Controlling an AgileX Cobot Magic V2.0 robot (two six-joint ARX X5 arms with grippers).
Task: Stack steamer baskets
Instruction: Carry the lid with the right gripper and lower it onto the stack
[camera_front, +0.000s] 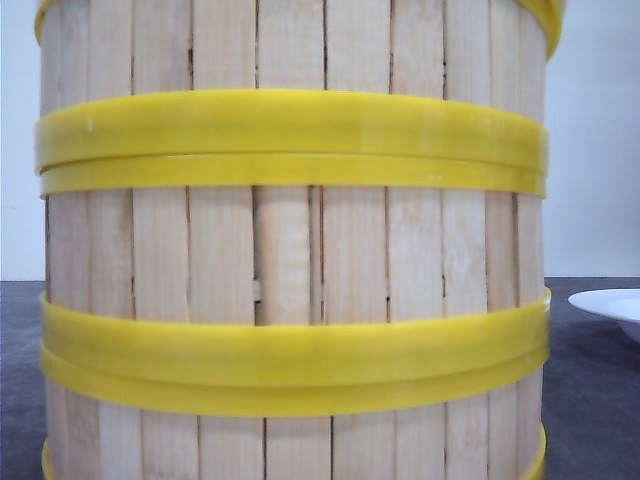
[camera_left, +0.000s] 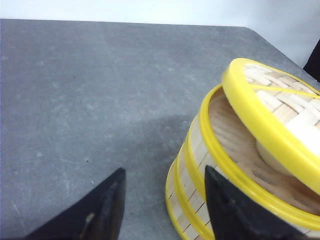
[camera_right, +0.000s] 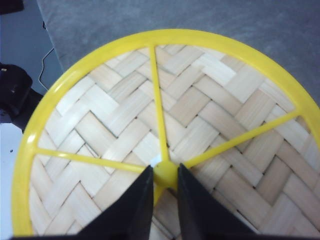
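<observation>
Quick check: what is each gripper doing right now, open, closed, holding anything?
Left gripper: open, empty, jaws beside the steamer basket's outer wall.
Right gripper: shut on the woven lid, jaws pinching its yellow centre hub.

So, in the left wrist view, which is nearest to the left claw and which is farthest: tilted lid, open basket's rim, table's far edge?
1. Open basket's rim, just beside the left claw, at its fingers.
2. Tilted lid, raised above that basket.
3. Table's far edge, well beyond both.
</observation>
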